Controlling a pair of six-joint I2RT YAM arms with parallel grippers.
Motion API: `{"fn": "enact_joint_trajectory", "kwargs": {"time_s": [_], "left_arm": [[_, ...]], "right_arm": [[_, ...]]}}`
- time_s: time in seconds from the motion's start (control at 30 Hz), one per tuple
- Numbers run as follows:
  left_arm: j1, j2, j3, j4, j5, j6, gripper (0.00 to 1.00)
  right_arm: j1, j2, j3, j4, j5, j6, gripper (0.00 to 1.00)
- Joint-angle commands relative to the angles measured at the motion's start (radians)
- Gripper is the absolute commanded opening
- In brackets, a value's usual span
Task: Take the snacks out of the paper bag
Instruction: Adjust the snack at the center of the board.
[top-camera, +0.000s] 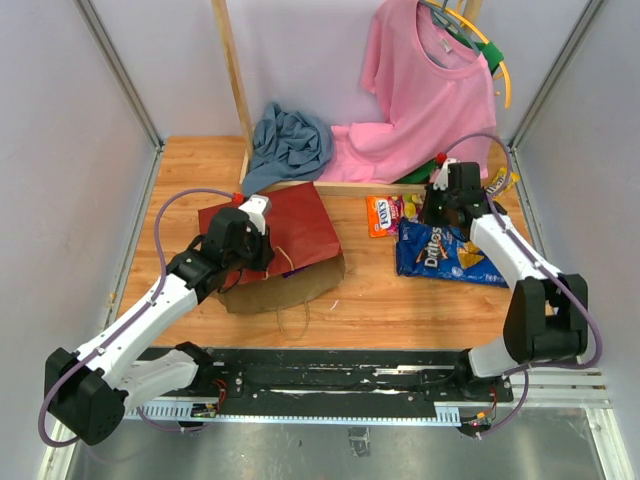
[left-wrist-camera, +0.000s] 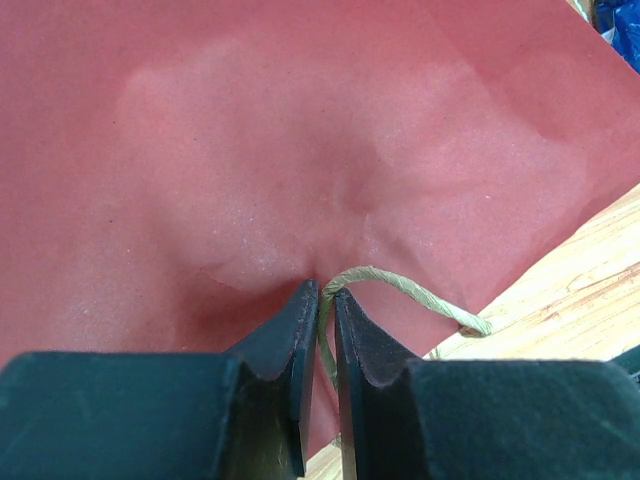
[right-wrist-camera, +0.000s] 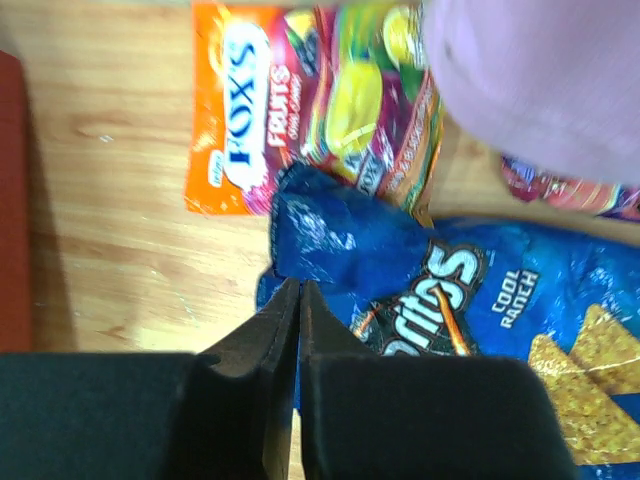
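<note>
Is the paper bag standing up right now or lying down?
Lying down: the paper bag rests flat on the table, red side up, its brown mouth facing the near edge.

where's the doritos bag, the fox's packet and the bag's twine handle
Doritos bag (top-camera: 440, 258), top view, its logo.
Fox's packet (right-wrist-camera: 232, 120), right wrist view, its orange end.
twine handle (left-wrist-camera: 400, 283), left wrist view, its arched loop.

1. The place is a robotics lab test cell.
2. A left arm and a right arm are bolted to a black rail at the near edge of a wooden desk, and purple cables loop from them.
3. Plain white panels in metal framing wall the desk in.
4. A pink shirt on a hanger and snack packets share the desk, an odd mix for a home or shop.
</note>
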Motion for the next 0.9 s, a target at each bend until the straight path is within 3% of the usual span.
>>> {"fn": "enact_joint_trajectory", "kwargs": {"time_s": [0.0,0.1,0.17,0.33,0.5,0.63,0.87], "left_arm": [[0.01,-0.02,0.012,0.011,-0.007,0.009,0.18],[0.01,-0.02,0.014,0.009,-0.006,0.009,0.18],[0.01,-0.022,0.014,0.01,-0.007,0.009,0.18],[0.01,-0.029,0.009,0.01,-0.009,0.008,0.18],[0.01,-0.029,0.012,0.009,-0.015,0.009,0.18],[0.01,-0.029,0.012,0.006,-0.021,0.009,0.18],[0.01,-0.035,0.009,0.008,-0.023,0.009,0.18]], "right_arm": [[0.031,-0.054,0.037,-0.05,-0.029,0.034,0.07],[0.083,-0.086,-0.013,-0.007,-0.025,0.045,0.15],[0.112,-0.089,-0.057,0.039,-0.013,0.059,0.26],[0.153,-0.012,-0.114,0.046,-0.02,0.068,0.43],[0.297,-0.019,-0.144,0.021,0.192,-0.002,0.64],[0.362,0.013,-0.131,0.012,0.269,-0.027,0.66],[0.412,0.111,-0.092,-0.027,0.45,-0.038,0.61]]}}
